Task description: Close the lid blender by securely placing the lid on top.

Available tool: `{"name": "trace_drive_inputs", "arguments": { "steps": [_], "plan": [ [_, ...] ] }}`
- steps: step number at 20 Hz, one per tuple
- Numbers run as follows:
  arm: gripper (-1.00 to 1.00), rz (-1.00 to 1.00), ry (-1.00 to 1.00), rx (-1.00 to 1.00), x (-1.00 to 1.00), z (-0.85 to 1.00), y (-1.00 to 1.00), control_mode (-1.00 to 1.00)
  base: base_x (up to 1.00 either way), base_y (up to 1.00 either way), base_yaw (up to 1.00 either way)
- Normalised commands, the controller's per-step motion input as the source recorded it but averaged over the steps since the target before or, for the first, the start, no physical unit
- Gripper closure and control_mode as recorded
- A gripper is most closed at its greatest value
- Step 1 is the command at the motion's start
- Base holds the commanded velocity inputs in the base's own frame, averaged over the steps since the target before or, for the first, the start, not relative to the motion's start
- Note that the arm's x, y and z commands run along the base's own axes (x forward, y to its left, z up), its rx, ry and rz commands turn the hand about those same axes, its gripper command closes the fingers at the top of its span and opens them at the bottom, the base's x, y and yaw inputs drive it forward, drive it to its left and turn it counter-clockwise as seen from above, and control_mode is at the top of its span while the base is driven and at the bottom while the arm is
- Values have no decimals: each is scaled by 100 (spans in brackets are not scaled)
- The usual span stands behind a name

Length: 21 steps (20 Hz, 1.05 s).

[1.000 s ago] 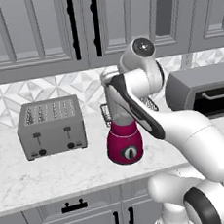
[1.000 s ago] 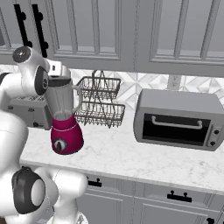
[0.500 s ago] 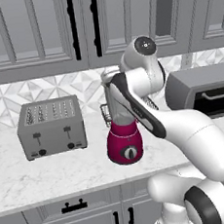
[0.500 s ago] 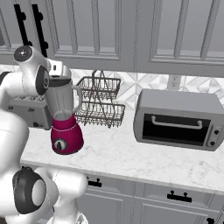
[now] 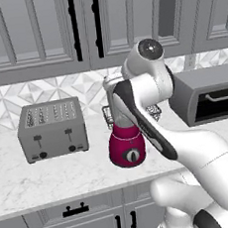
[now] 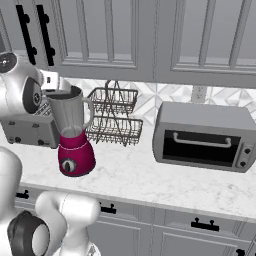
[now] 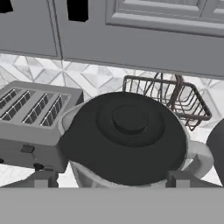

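Black lid (image 7: pixel 127 135) sits on mouth of blender (image 6: pixel 74 134) jar, covering rim, tilted a little in hand view. Fingers (image 7: pixel 43 178) spread wide, one tip each side of lid, apart from it, gripping nothing. Blender stands upright on desk (image 6: pixel 150 175), magenta base with dial facing front. Toaster (image 5: pixel 52 129) to its left, wire rack (image 6: pixel 116 116) just behind, toaster oven (image 6: pixel 205 136) well to right.

Lid (image 7: pixel 127 135) atop blender (image 7: pixel 192 159) jar
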Motion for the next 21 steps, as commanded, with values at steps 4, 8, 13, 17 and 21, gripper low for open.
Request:
{"name": "trace_drive_inputs", "arguments": {
  "steps": [4,8,13,17,21],
  "plan": [
    [-100,0,-2,-5,-100,-18,44,-100,0,0,0],
    [-100,0,6,-12,-100,-71,50,-100,0,0,0],
    [-100,0,19,-17,-98,-99,54,-100,0,0,0],
    [-100,0,23,-7,-32,-59,37,-100,0,0,0],
    [-100,0,3,2,0,-2,4,-100,0,0,0]
  ]
}}
